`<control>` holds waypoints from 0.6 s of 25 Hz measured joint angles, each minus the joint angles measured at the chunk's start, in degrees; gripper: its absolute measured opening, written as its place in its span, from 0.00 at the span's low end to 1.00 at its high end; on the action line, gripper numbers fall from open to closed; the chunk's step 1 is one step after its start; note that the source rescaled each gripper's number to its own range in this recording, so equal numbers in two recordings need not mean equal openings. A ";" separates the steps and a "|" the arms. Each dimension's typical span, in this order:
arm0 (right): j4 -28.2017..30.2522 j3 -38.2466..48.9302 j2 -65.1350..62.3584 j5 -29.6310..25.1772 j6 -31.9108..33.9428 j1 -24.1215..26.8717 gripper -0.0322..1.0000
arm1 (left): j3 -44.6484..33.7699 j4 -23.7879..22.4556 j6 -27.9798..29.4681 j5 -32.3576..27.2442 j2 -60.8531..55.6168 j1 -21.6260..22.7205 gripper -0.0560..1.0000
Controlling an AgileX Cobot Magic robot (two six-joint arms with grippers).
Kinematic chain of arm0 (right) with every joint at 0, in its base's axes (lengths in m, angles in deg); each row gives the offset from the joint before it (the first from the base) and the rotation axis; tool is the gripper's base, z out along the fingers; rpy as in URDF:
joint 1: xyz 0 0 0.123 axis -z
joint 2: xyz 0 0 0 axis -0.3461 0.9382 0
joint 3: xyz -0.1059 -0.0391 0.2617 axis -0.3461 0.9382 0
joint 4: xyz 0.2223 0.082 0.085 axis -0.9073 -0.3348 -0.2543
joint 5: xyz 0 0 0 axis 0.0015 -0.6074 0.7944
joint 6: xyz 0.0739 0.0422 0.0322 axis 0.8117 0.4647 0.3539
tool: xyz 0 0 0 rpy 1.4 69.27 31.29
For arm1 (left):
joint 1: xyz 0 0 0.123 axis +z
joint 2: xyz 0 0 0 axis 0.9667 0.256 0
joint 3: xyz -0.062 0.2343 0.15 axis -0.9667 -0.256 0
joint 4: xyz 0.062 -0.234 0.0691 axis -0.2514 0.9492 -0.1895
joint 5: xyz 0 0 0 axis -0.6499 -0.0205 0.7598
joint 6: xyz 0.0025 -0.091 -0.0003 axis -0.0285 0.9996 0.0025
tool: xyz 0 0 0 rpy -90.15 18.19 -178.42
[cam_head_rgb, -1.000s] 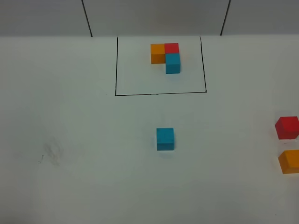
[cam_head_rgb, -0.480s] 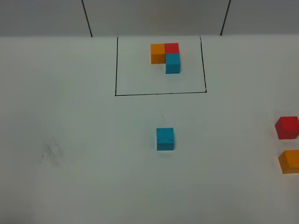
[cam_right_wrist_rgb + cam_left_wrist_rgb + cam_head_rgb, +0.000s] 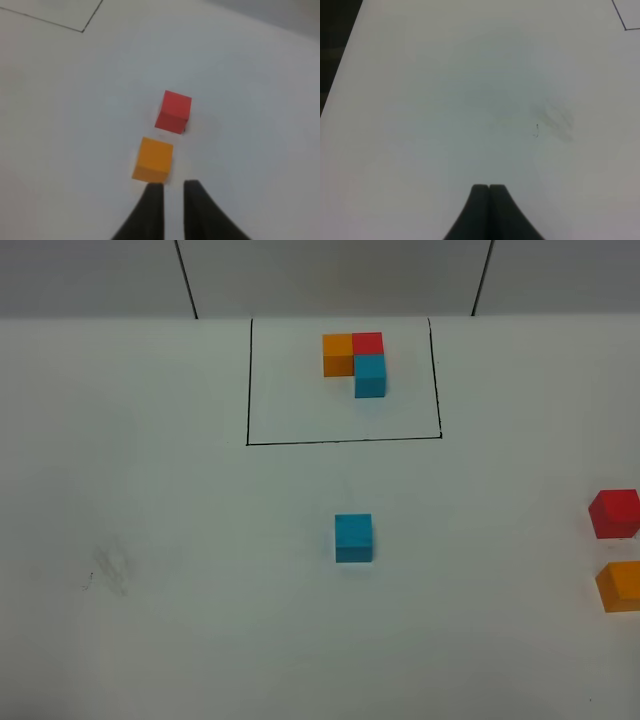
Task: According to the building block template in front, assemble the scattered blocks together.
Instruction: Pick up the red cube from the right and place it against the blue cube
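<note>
Cubes [image 3: 353,537], matte, sharp-edged, smooth white table [image 3: 200,640], left gripper [image 3: 489,187] closed, empty, right gripper [image 3: 173,184] slightly parted, empty

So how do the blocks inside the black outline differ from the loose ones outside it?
The template cubes touch in a tight L; the loose cyan block, red block and orange block lie apart. The template sits inside the drawn rectangle; the loose ones outside. Both sets share three colours.

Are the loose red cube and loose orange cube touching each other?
Apart. The right wrist view shows a strip of bare table between the red cube and the orange cube.
</note>
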 joint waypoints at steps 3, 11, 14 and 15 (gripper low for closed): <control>-0.92 0.00 0.00 -0.35 0.00 0.00 0.33 | 0.00 0.00 0.00 0.00 0.00 0.00 0.05; -2.45 0.00 0.00 -0.35 0.30 0.00 0.97 | 0.00 0.00 0.00 0.00 0.00 0.00 0.05; -2.53 0.00 0.00 -0.40 1.44 0.00 1.00 | 0.00 0.00 0.00 0.00 0.00 0.00 0.05; -2.53 0.00 0.00 -0.54 1.77 0.00 1.00 | 0.00 0.00 0.00 0.00 0.00 0.00 0.05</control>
